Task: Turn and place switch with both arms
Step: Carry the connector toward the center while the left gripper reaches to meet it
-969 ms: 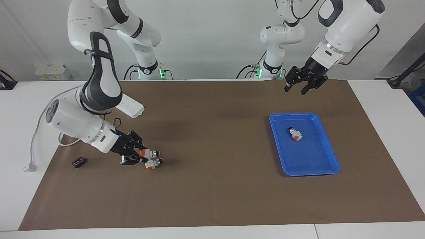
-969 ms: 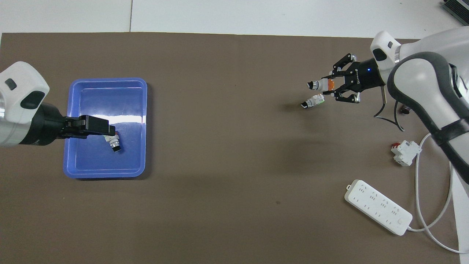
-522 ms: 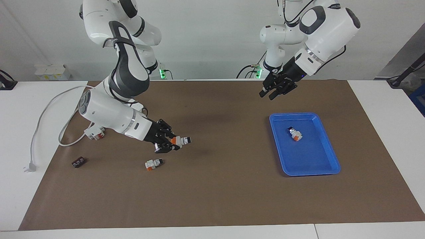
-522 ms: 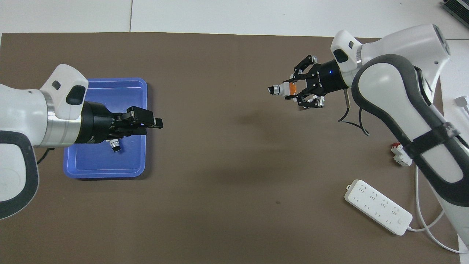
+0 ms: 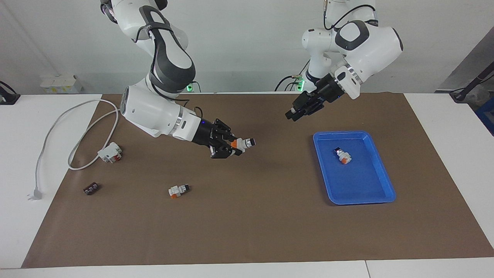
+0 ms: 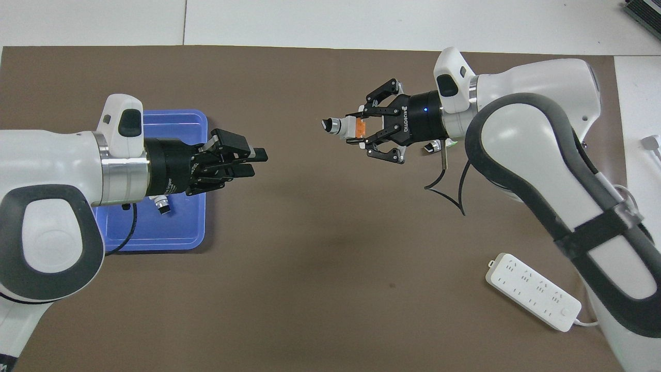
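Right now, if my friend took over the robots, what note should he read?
Right gripper: jaws shut on a switch, up in the air over the middle of the mat, knob toward the left gripper.
Left gripper: in the air over the mat beside the blue tray, holding nothing.
Done: a second switch lies in the tray.
Left: probably pass the held switch to the left gripper, turn it and set it in the tray. A third switch lies on the mat toward the right arm's end.

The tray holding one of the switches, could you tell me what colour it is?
Blue; the tray shows best in the facing view.
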`<state>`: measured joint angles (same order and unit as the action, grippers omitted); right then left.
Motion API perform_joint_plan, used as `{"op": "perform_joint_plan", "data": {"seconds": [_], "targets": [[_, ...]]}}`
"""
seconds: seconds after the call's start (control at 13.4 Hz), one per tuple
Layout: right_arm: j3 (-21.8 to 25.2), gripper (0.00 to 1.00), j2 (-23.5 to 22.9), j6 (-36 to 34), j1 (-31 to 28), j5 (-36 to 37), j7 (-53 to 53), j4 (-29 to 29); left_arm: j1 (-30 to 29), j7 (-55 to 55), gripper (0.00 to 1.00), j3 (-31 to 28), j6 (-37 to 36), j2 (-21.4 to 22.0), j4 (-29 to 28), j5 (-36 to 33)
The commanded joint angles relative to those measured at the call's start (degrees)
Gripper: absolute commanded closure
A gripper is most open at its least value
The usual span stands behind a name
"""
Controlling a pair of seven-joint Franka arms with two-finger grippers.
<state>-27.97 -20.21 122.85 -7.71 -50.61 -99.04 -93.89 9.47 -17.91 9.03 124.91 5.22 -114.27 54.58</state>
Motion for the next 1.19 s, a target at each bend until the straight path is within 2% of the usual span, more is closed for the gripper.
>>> {"op": "perform_joint_plan", "data": {"seconds": [0.0, 0.22, 0.45, 0.67, 0.89, 1.12], "targets": [[-0.1, 1.00, 2.0, 2.5, 0.1, -4.9, -0.5, -3.1, 1.4, -1.1, 0.57, -0.6, 4.1, -0.5, -0.8, 5.3], [-0.2, 1.00, 3.6, 7.1, 2.0, -13.2, -5.6, -6.6, 2.6, -1.2, 0.60, -0.4, 6.8, -1.0, -0.3, 7.7], [-0.2, 1.00, 4.9, 9.5, 3.4, -19.8, -10.1, -9.3, 4.7, -3.3, 0.64, -0.2, 9.8, -4.2, 2.5, 9.0], [-0.2, 1.00, 5.6, 9.4, 4.5, -21.7, -12.4, -10.3, 4.9, -7.3, 0.67, -0.4, 8.9, -6.0, 6.3, 7.6], [-0.2, 1.00, 6.5, 10.0, 4.7, -22.2, -12.6, -11.2, 5.0, -8.3, 0.68, -0.4, 8.2, -6.9, 7.4, 4.8], [-0.2, 1.00, 6.5, 10.0, 4.7, -22.3, -12.6, -11.4, 4.2, -8.3, 0.69, -0.4, 2.4, -8.0, 10.1, -2.0]]}}
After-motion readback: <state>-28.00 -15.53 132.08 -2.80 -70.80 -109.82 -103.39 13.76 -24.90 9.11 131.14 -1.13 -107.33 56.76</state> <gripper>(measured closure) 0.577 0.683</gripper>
